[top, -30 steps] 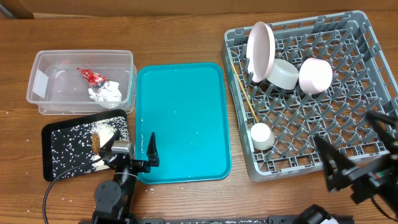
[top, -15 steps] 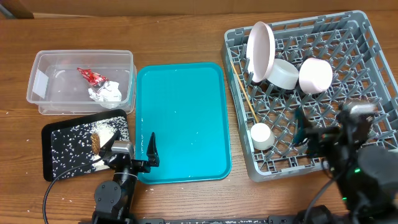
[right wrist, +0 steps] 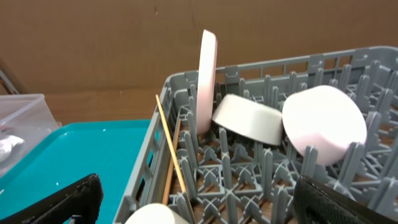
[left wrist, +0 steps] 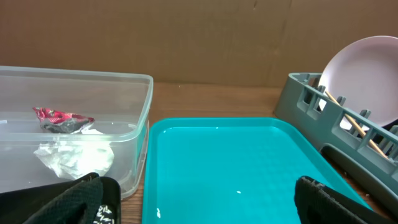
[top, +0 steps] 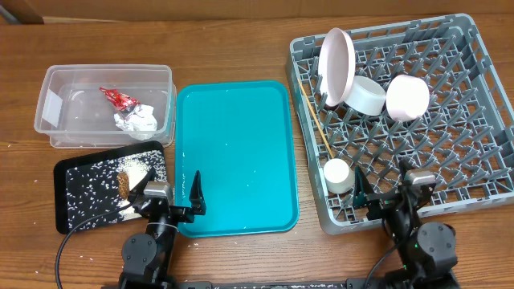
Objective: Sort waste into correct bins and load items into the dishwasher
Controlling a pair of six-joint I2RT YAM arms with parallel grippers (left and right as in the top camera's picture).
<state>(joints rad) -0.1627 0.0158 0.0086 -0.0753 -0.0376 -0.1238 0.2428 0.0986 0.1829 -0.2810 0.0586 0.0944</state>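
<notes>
The grey dish rack [top: 450, 152] holds an upright white plate [top: 335, 56], two white bowls [top: 365, 95] [top: 407, 97], a small white cup [top: 337, 175] and wooden chopsticks [top: 315, 116]. The clear tub [top: 56, 120] holds the red wrapper [top: 118, 99] and the white napkin [top: 138, 120]. The black tray [top: 80, 193] carries brown and white-grain scraps [top: 128, 177]. My left gripper [top: 170, 194] is open and empty at the teal tray's front left corner. My right gripper [top: 389, 191] is open and empty over the rack's front edge, next to the cup.
The large teal tray [top: 234, 156] lies between the bins and the rack, with a few white grains on it. The wooden table [top: 233, 48] runs along the back. A brown wall stands behind it in both wrist views.
My right arm has swung from the rack's right front corner leftward to the rack's front edge and lowered. The left arm has not moved.
</notes>
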